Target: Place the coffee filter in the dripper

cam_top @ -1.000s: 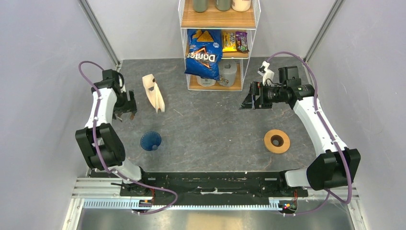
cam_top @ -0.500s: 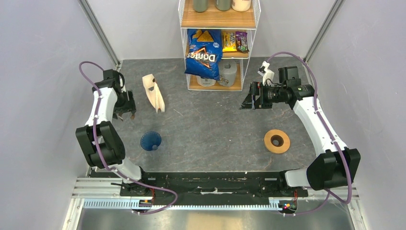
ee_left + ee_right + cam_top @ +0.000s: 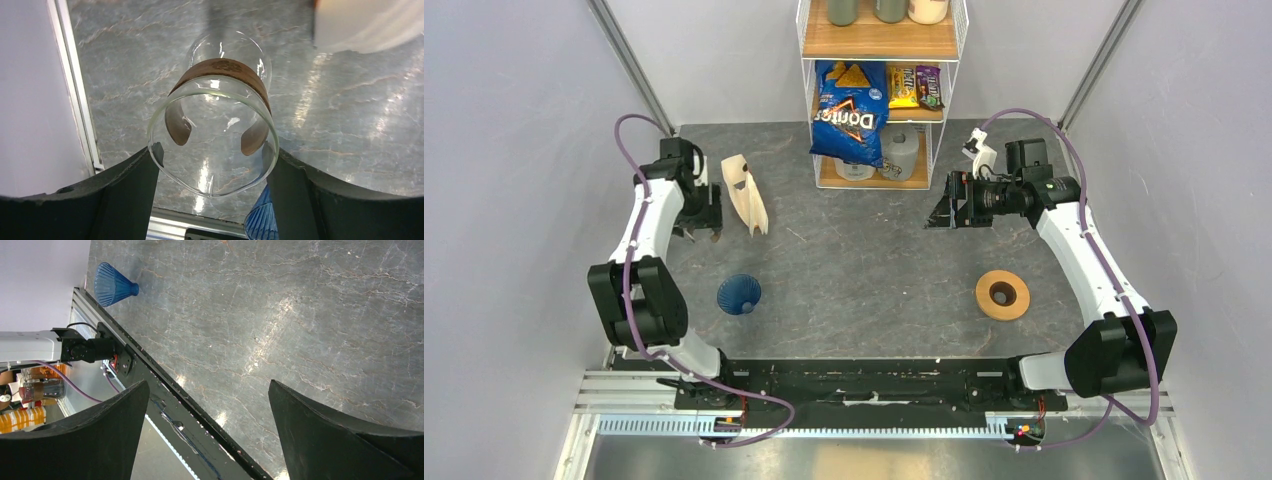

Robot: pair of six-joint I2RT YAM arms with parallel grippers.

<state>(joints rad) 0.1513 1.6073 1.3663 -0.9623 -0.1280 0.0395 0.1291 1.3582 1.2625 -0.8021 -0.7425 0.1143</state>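
Left gripper [image 3: 702,222] [image 3: 214,150]: you have it at the far left of the bench [image 3: 874,270]. Its jaws are clamped on the rim of a glass carafe, one on each side of the mouth.

Glass carafe [image 3: 215,120]: it is clear, with a wooden collar [image 3: 220,72] round the neck. Your left wrist camera looks down into its mouth. You cannot tell whether its base rests on the bench.

Coffee filter [image 3: 746,198] [image 3: 370,25]: it is a pale piece lying on the bench just to the right of your left gripper and left of the shelf rack. From above it reads as a long shape, wide at the far end and narrowing toward you. In the left wrist view it is only a white blur in the upper right corner. Neither gripper touches it.

Dripper [image 3: 739,294] [image 3: 260,222] [image 3: 114,284]: this dark blue ribbed cone sits on the bench on the left side, nearer to you than the left gripper. It is well apart from the coffee filter.

Right gripper [image 3: 939,218] [image 3: 209,385]: it hangs over the far right of the bench, beside the shelf rack, pointing left. Its jaws are spread wide, with only bench showing between them.

Tan ring [image 3: 1002,295]: it lies flat on the right side of the bench and has a dark centre hole.

Shelf rack [image 3: 879,45]: it stands at the back centre, with a blue chip bag [image 3: 849,115] on it.
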